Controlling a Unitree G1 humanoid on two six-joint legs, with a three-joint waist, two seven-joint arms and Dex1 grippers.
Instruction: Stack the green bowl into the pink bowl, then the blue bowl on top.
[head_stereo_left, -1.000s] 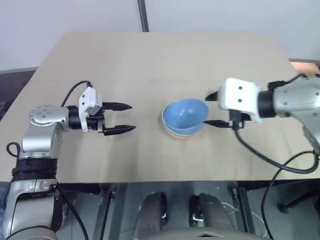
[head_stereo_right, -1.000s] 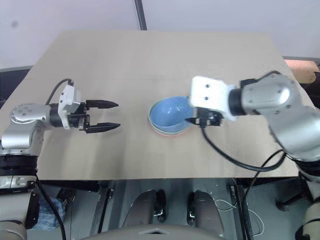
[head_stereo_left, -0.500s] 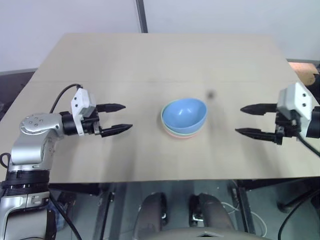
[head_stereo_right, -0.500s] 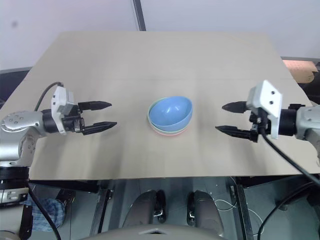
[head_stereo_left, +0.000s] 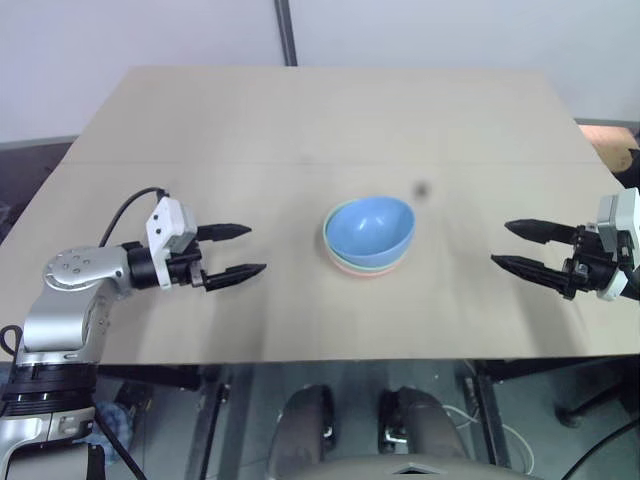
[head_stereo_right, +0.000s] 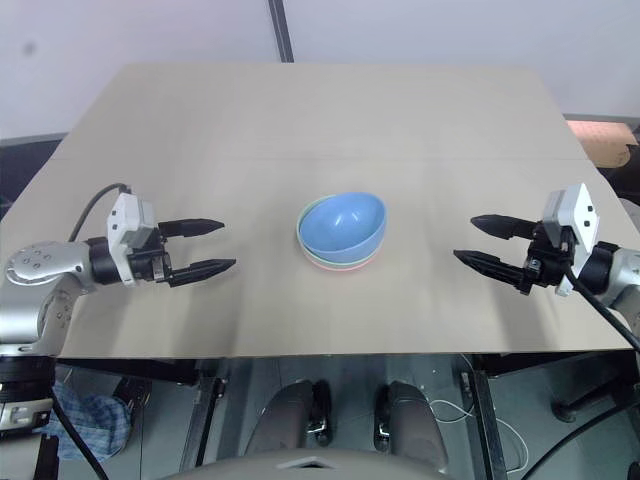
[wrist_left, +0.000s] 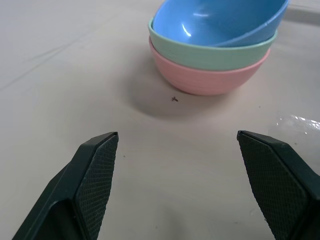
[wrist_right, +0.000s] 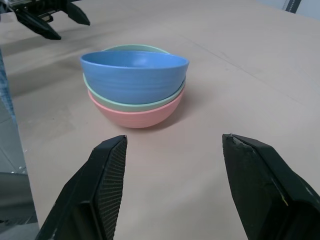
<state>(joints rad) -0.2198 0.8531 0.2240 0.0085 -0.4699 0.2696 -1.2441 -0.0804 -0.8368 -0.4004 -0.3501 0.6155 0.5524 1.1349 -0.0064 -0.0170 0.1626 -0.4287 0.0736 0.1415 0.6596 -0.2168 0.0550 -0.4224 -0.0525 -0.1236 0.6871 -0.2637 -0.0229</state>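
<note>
Head view, stack: the pink bowl (head_stereo_left: 368, 268), the green bowl (head_stereo_left: 340, 243) and the blue bowl (head_stereo_left: 370, 227) are seen nested at the middle of the table (head_stereo_left: 320, 120), the blue one tilted, its rim raised toward 3 o'clock.
Head view, left gripper (head_stereo_left: 237, 251): it is held at 9 o'clock from the stack, well apart, jaws spread, nothing gripped.
Head view, right gripper (head_stereo_left: 522, 246): it is held at 3 o'clock from the stack, well apart, jaws spread and empty.
Left wrist view: the stack is seen beyond two parted black fingers (wrist_left: 92, 175); pink is set at the base, green inside it, blue on top and canted.
Right wrist view: the same three-bowl stack is shown between parted fingers (wrist_right: 107, 180), with the left gripper visible past it across the table.
</note>
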